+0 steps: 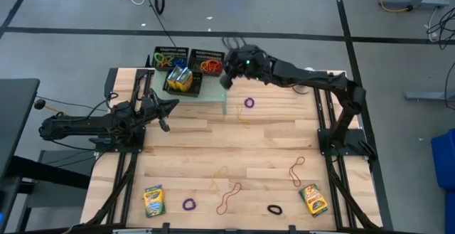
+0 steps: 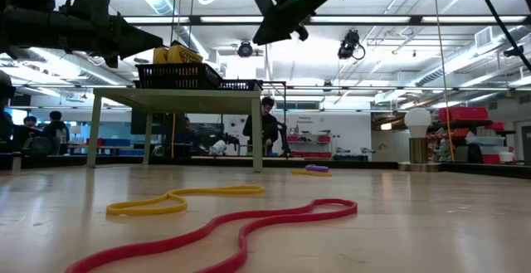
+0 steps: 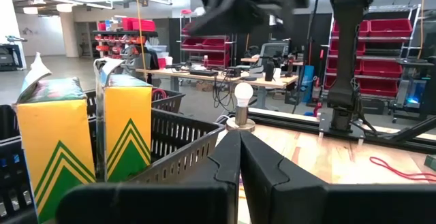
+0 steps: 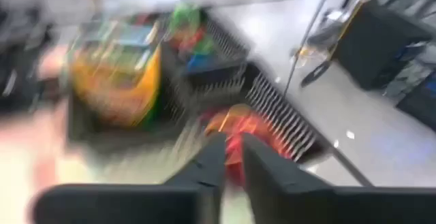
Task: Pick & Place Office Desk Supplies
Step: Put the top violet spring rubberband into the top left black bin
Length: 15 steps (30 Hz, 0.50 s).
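Note:
Two yellow-and-green crayon boxes (image 1: 179,78) (image 3: 126,125) stand upright in a black mesh tray (image 1: 192,88) on a raised platform (image 2: 178,95). Two more boxes (image 1: 153,200) (image 1: 313,198) lie flat near the table's near edge. Rubber bands lie loose on the wood: purple, purple (image 1: 249,102), red (image 1: 295,170), red (image 1: 229,197) (image 2: 224,227), yellow (image 2: 178,200), yellow, black (image 1: 274,209). My left gripper (image 1: 174,107) (image 3: 240,137) is shut and empty, just near of the crayon tray. My right gripper (image 1: 227,74) (image 2: 261,32) hovers above the tray of red and orange bands (image 1: 207,65) (image 4: 238,125).
A third mesh tray (image 1: 168,56) of mixed bands sits beside the others at the far edge. A white ball-topped stand (image 2: 417,136) (image 3: 243,105) stands at the table's right. People sit in the room beyond. The middle of the table holds only a few bands.

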{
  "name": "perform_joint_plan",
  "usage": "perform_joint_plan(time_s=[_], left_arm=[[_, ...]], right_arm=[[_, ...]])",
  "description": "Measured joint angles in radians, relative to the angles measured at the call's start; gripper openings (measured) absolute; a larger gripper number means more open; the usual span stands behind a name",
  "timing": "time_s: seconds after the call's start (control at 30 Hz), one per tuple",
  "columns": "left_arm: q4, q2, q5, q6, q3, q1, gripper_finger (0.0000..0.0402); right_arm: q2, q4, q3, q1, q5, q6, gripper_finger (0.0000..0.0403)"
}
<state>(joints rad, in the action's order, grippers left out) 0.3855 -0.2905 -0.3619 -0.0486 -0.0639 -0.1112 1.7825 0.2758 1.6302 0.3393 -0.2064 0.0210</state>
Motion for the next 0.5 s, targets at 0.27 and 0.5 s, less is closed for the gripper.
perform_joint_plan(time_s=[0.27, 0.5], left_arm=[[-0.001, 0.0, -0.001, 0.0, -0.001, 0.0, 0.0012], [0.0, 0.0, -0.001, 0.0, -0.001, 0.0, 0.0012]], right_arm=[[-0.074, 0.13, -0.145, -0.07, -0.077, 0.02, 0.0014], [-0.268, -0.197, -0.566, -0.065, -0.057, -0.048, 0.0007]])
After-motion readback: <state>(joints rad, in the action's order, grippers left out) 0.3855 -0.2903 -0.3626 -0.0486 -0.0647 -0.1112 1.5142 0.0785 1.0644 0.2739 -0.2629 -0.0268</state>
